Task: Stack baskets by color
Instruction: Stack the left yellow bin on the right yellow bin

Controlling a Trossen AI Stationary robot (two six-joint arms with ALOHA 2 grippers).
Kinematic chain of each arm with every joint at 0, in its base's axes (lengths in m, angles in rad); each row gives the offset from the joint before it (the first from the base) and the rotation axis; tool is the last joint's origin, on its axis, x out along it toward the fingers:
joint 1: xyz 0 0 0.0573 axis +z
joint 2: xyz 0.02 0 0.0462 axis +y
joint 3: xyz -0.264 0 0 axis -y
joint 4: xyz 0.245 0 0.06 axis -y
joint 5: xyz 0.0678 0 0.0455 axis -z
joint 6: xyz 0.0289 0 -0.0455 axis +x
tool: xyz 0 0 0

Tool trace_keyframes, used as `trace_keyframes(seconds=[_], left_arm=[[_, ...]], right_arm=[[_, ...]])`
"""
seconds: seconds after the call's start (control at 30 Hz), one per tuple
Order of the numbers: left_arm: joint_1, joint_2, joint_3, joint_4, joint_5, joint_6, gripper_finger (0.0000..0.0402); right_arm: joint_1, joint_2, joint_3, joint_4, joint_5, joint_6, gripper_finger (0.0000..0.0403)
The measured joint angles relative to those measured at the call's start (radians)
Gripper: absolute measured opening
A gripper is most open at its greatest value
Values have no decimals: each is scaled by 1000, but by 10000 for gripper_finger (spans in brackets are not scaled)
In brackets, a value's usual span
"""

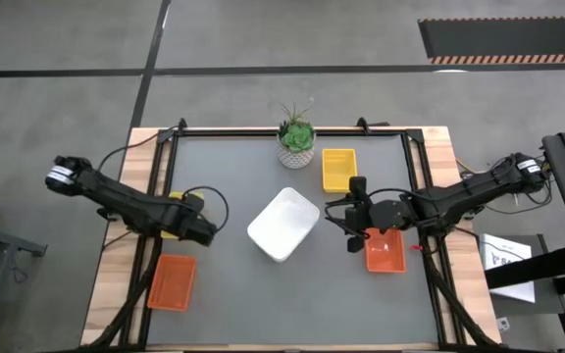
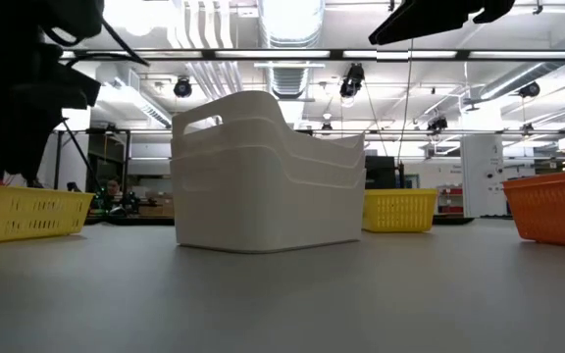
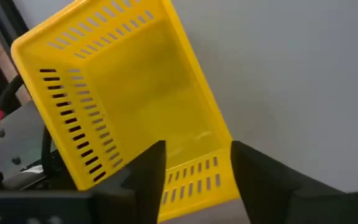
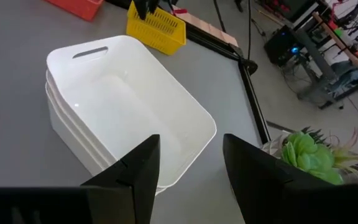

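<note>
The left gripper (image 3: 194,180) has its jaws apart, just over the near short wall of a yellow basket (image 3: 135,93) at the left edge of the surface (image 1: 233,294); the wall runs across from finger to finger, so nothing is clamped. The right gripper (image 4: 185,180) hangs with its jaws apart and empty over the right side of the surface, looking toward the white baskets (image 1: 283,224) in the middle. Those white ones look finished: at least two are nested one inside another, their rims stepped in the low view, a slot handle cut in one short end. The rest appears undone, as I judge it. A second yellow basket (image 1: 338,169) lies well apart at the far side, near the small potted plant (image 1: 296,139), and the two orange ones are at opposite sides, one orange basket (image 1: 173,281) at the near left and the other orange basket (image 1: 385,249) just under the right arm. The coloured baskets are small, shallow and rectangular with rounded corners and rows of slots through their walls; the white ones are larger and smooth-sided.
</note>
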Motion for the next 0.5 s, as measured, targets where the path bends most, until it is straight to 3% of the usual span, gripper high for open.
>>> trace_keyframes(seconds=[0.2, 0.5], left_arm=[[1, -39, -38, 126, -48, 36, 199], [17, 25, -142, 204, -58, -28, 164]], right_arm=[[0, 0, -1, 2, 1, 0, 169], [0, 0, -1, 2, 3, 1, 169]])
